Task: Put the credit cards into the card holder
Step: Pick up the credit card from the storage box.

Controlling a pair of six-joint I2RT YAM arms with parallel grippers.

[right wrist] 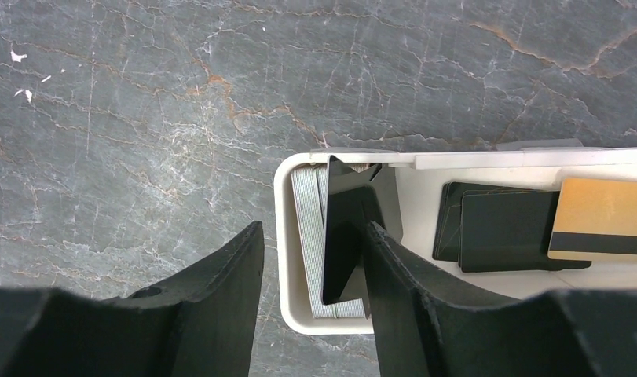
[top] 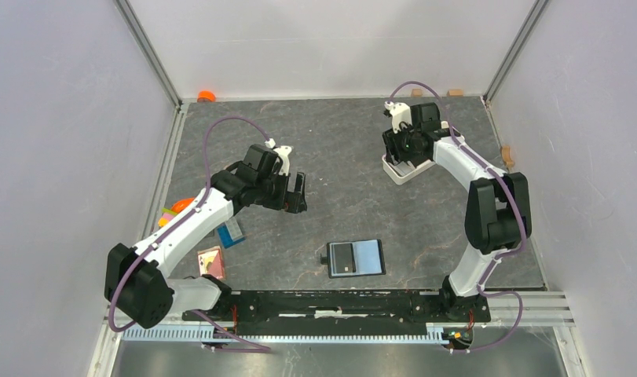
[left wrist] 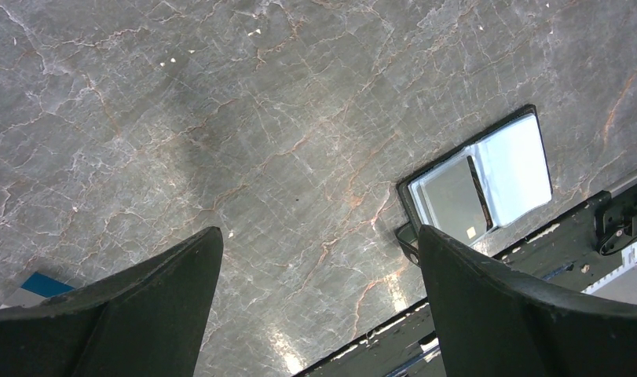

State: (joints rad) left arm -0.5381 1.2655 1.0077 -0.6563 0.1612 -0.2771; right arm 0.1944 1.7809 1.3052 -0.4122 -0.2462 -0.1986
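Note:
The black card holder lies open near the front middle, with a light blue sleeve on its right half. The left wrist view shows the card holder too. My left gripper hovers open and empty over bare table, left of the holder. My right gripper stands open astride the end wall of a white tray. A black credit card is tipped up on edge against its right finger. More black cards and a tan-orange card lie flat in the tray.
Grey ribbed strips lie flat under the tipped card. A pink rectangle, a blue ridged block and an orange item sit beside the left arm. Small blocks lie along the far and right walls.

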